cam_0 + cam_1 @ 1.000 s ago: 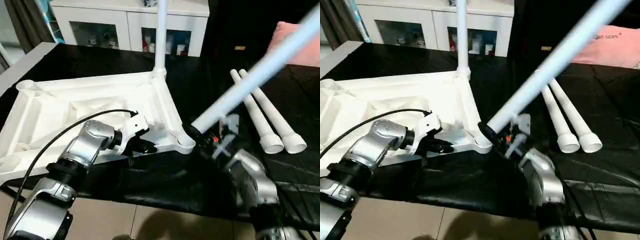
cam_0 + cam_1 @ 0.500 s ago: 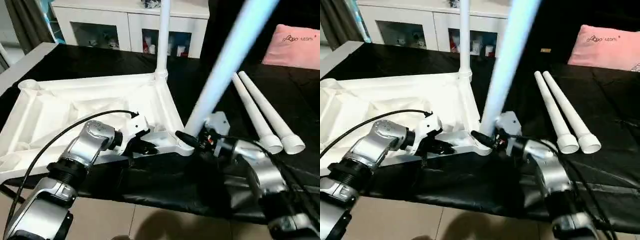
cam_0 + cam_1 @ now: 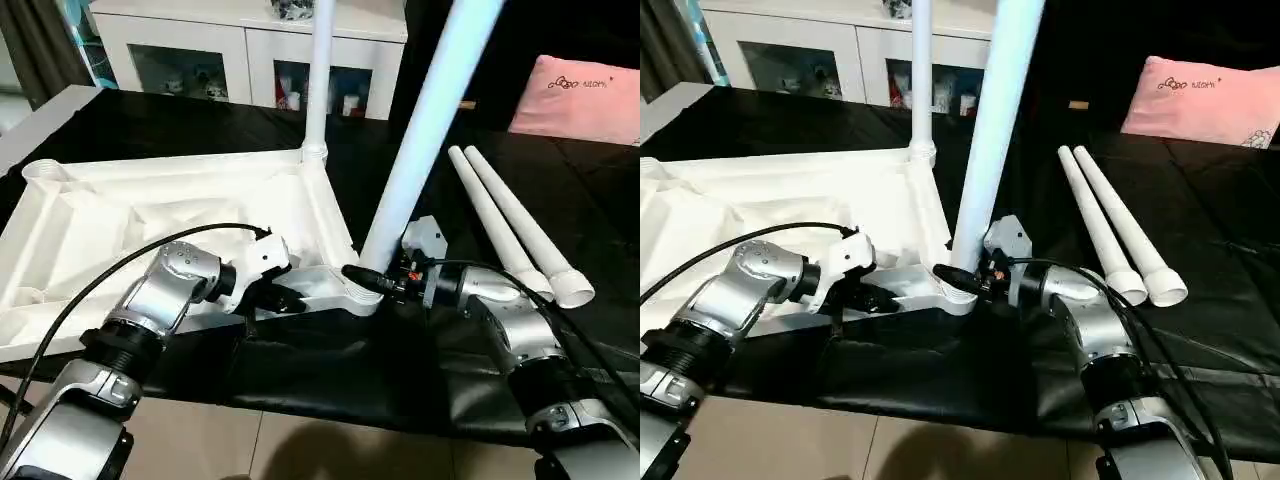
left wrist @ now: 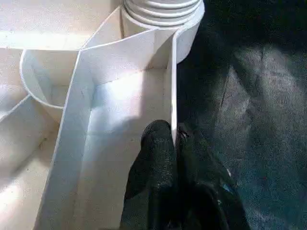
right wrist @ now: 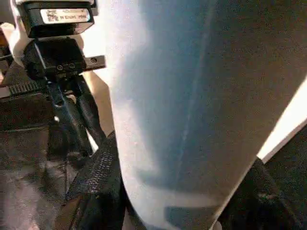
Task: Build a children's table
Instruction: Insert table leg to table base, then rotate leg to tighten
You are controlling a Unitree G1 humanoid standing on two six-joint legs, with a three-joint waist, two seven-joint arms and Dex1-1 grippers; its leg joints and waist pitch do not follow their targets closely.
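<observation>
White spare legs point(image 3: 510, 225) lie beside the right hand point(image 3: 372, 283) gripping a leg point(image 3: 425, 130); left hand point(image 4: 175, 143) pinches the tabletop point(image 3: 150, 215) rim.

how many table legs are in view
4: one leg upright in the tabletop's far corner socket, one leg held by the right tool at the near corner, two legs lying side by side to the right.

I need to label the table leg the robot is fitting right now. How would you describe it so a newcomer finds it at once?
Start at the upturned white plastic tabletop on the black-covered table. At its near corner socket, beside the robot's right gripper, a long white tube leg rises steeply. Unlike the slimmer upright leg at the far corner and the two legs lying flat, this one is clamped at its base by black fingers.
</observation>
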